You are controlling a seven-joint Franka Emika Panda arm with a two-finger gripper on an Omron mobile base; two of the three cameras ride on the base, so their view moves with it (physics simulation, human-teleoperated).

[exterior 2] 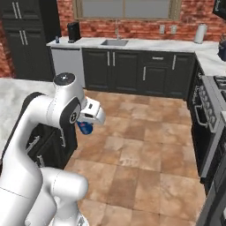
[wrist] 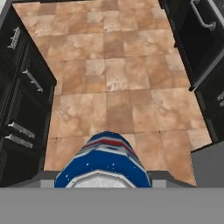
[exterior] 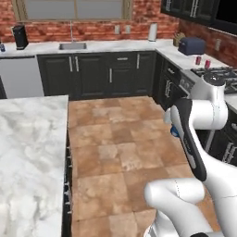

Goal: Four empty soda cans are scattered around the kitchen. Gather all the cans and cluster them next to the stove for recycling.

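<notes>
My gripper [exterior 2: 86, 124] is shut on a blue soda can [exterior 2: 85, 128] with a red-white label, held in the air over the tiled floor. The same can [wrist: 105, 159] fills the bottom of the hand view, silver top toward the camera, and its blue edge [exterior: 174, 132] peeks out beside the forearm. Two red soda cans [exterior: 198, 60] [exterior: 208, 64] stand upright on the counter, just left of the stove [exterior: 218, 72]. The stove's front [exterior 2: 207, 103] is at the right edge of the right base view. A small blue thing [exterior 2: 57, 39], possibly another can, sits by the black coffee machine.
A marble island [exterior: 28, 152] with dark drawers [wrist: 22, 87] lies to the left. Dark cabinets with a sink [exterior: 72, 46] line the back wall. The toaster [exterior: 191, 45] stands on the corner counter. The oven door [wrist: 205, 39] faces the open tiled floor [exterior: 120, 139].
</notes>
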